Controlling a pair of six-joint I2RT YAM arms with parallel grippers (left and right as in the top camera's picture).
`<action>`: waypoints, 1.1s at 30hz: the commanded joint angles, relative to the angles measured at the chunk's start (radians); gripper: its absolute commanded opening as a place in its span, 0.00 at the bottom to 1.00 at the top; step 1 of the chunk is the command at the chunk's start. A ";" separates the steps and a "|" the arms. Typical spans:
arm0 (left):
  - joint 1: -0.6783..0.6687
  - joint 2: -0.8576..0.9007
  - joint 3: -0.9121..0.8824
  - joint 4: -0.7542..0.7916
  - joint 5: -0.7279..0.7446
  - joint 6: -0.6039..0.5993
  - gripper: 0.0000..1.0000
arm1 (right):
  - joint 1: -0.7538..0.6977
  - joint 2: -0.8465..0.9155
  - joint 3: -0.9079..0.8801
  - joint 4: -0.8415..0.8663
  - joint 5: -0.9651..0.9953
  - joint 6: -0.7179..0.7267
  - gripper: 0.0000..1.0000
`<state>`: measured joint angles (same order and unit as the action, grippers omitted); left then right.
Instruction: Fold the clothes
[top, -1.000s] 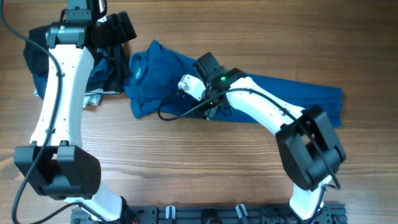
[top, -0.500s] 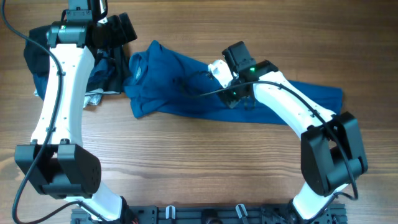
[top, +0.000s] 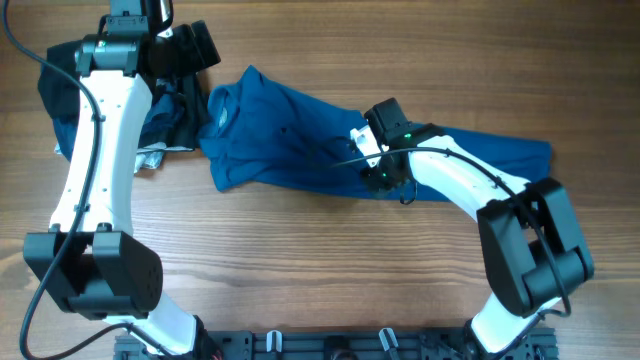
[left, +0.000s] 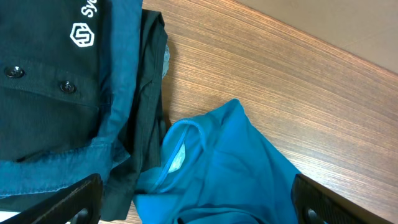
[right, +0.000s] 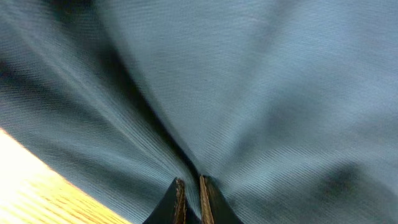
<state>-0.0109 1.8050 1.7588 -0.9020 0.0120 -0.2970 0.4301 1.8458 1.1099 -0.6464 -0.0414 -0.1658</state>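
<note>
From overhead, the polo shirt (top: 290, 140) lies stretched across the tabletop (top: 300, 260). Its long axis runs from the robot's left to its right, with the collar end at the left and the far end trailing off to the right. The right pincer (top: 383, 178) is down on the shirt's near edge about halfway along, so fabric extends both ways from it and also away from the robot. The left pincer (top: 190, 45) hangs over the dark pile (top: 165, 115) at the far left. The collar end lies just to its right and a little nearer the robot, which makes this the closer arm for that end.

In the left wrist view, the left fingers (left: 74, 200) sit at the two lower corners, spread wide and holding nothing. Below them the shirt's collar (left: 180, 146) opens upward. It butts against a black garment (left: 37, 74) with a white logo and a dark teal layer (left: 121, 93) beside it.

In the right wrist view, blue cloth fills nearly everything, with a sliver of wood at the lower left. The right fingertips (right: 179, 198) are pressed together at the bottom, and creases run in toward them. The picture is smeared, but the pincer appears to be pinching a ridge of the shirt
</note>
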 joint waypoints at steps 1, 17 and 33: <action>0.005 0.011 -0.005 0.000 -0.010 0.002 0.96 | -0.023 -0.106 0.061 -0.008 0.172 0.113 0.10; 0.005 0.011 -0.005 -0.001 -0.010 0.002 0.96 | -0.362 -0.081 -0.086 -0.058 0.180 0.384 0.15; 0.005 0.013 -0.007 -0.002 -0.010 0.002 0.96 | -0.464 -0.133 0.072 -0.244 0.172 0.546 0.20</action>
<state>-0.0109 1.8053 1.7588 -0.9028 0.0120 -0.2970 0.0139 1.7702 1.0538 -0.8619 0.1204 0.2886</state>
